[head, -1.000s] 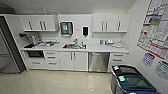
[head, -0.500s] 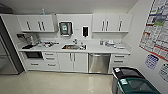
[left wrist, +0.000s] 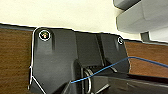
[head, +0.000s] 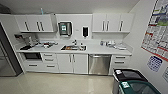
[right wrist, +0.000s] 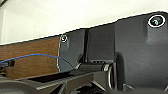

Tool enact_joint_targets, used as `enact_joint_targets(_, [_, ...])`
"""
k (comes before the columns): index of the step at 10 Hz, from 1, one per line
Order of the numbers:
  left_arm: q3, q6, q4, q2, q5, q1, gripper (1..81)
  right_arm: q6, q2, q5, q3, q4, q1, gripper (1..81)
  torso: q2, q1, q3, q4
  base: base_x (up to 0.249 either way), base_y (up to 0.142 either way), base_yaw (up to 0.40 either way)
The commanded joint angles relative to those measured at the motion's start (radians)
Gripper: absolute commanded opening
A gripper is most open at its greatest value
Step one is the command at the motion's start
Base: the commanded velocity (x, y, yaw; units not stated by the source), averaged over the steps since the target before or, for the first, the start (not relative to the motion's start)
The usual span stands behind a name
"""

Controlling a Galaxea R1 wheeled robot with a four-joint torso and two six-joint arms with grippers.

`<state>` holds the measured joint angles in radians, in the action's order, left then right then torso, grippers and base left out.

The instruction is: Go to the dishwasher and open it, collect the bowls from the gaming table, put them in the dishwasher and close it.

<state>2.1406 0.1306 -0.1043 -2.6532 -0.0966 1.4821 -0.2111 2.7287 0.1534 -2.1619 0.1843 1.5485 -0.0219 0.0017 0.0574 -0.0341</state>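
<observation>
The dishwasher point(head: 99, 64) has a stainless-steel front and a bar handle near its top. It sits shut under the white counter point(head: 100, 49), right of the sink point(head: 73, 47), straight ahead of me in the head view. The bowls and the gaming table are out of view. Both wrist views show the robot's own dark plate against a light floor and brown wood; the fingers cannot be made out.
White cabinets point(head: 72, 63) and drawers point(head: 120, 60) flank the dishwasher. Two dark bins point(head: 130, 82) stand at the near right by a wall with posters point(head: 156, 35). A dark fridge point(head: 6, 58) is at the left. Light floor point(head: 62, 83) stretches up to the cabinets.
The whole kitchen has grown slightly larger in the head view, so the camera has moved closer to the counter.
</observation>
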Motion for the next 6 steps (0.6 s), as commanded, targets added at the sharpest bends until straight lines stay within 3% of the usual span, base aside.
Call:
enact_joint_targets(1, [-0.019,0.004,0.006,0.027,0.057,-0.047,81.1,-0.002,-0.015,-0.044,0.025,0.003,-0.043,81.1,0.0,0.0,0.0,0.0,0.116,0.0,0.0])
enact_joint_targets(6, [-0.019,0.004,0.006,0.027,0.055,-0.047,81.1,-0.001,-0.015,-0.044,0.025,0.004,-0.044,81.1,0.0,0.0,0.0,0.0,0.116,0.0,0.0])
